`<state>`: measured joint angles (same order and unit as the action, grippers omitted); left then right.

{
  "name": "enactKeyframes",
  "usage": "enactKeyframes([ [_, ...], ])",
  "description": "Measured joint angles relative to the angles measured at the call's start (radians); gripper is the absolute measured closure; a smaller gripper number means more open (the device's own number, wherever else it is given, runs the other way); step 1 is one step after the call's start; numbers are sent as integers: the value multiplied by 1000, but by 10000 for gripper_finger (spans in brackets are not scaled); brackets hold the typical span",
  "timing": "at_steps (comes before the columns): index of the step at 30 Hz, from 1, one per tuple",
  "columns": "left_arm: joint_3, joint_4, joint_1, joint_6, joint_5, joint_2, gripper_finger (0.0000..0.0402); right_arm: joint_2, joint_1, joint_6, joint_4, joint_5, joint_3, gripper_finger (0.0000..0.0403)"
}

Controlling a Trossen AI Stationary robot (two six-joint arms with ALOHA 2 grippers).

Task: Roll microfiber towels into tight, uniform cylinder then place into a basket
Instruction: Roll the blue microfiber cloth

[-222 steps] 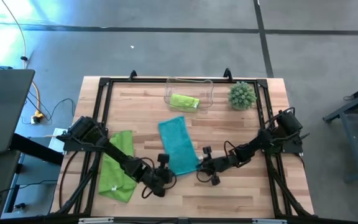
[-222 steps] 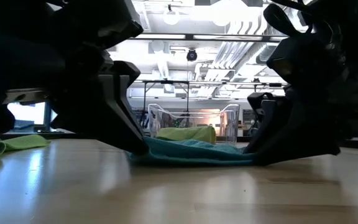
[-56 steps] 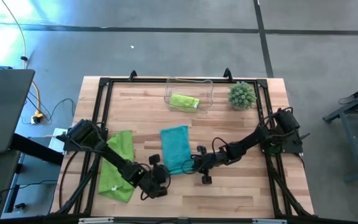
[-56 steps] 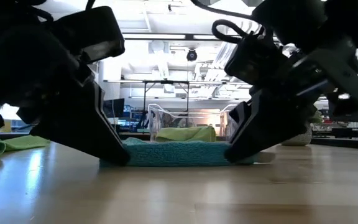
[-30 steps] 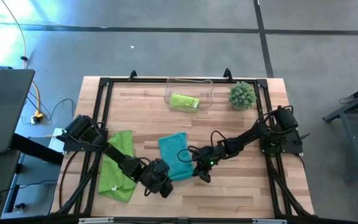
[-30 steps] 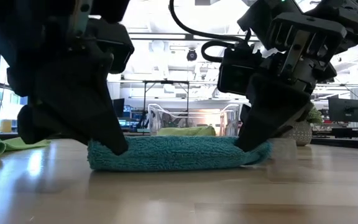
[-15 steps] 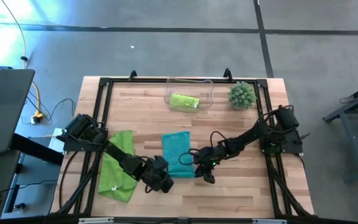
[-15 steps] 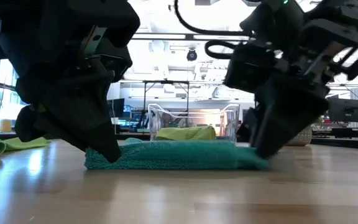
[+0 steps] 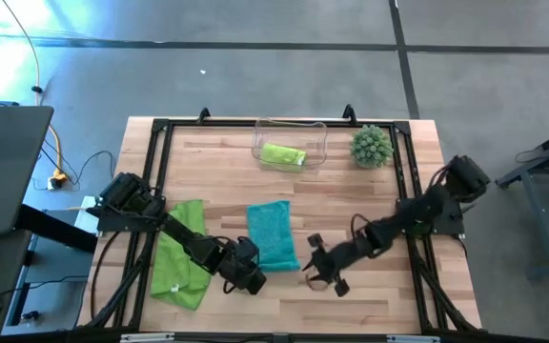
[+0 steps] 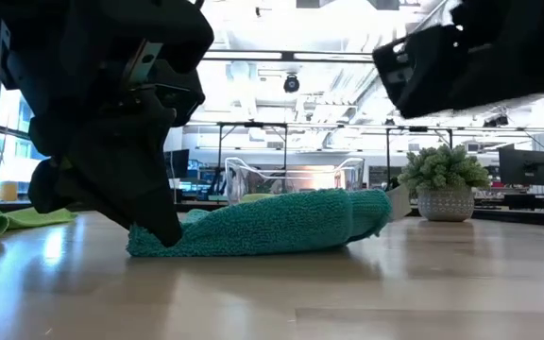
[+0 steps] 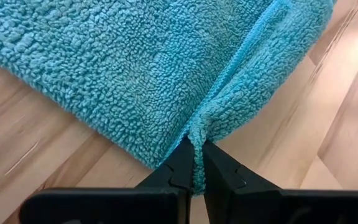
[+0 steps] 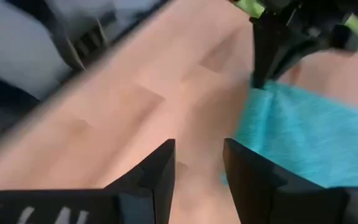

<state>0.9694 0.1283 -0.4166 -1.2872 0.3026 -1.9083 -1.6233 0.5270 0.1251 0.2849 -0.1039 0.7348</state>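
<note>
The teal towel (image 9: 273, 233) lies mid-table with its near end folded over, seen low as a thick bundle (image 10: 272, 222) resting on the wood. My left gripper (image 9: 254, 269) is shut on its near left corner, shown close in the left wrist view (image 11: 196, 155). My right gripper (image 9: 320, 274) hangs open above the table, right of the towel and clear of it, with nothing between its fingers (image 12: 199, 165). A rolled lime towel (image 9: 282, 155) lies in the clear basket (image 9: 324, 133). A second lime towel (image 9: 181, 252) lies flat at the left. My left gripper pinches a raised fold of the teal towel where the hemmed edge (image 11: 199, 127) reaches the near left corner. The fingers (image 10: 163, 227) slant down from the near left and hold it at their tips. The rest of the towel lies slack on the table.
A spiky green plant ball in a pot (image 9: 371, 146) stands at the far right, next to the basket. A black frame (image 9: 160, 143) runs round the wooden table top. Bare wood (image 9: 379, 295) lies near and to the right of the towel.
My right gripper has opened, let go of the teal towel's near right end, then risen and swung toward the table's near edge, rolling as it went. The freed right end of the towel has sprung up looser. My left gripper keeps its hold.
</note>
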Motion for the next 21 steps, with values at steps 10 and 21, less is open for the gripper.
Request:
enactKeyframes([
  [10,-1,-3,2,30,-8,0,387,-165,-4,54,229,-117,2,273],
  [21,-1,-4,3,67,-8,0,387,-246,-13,46,295,-150,3,221],
])
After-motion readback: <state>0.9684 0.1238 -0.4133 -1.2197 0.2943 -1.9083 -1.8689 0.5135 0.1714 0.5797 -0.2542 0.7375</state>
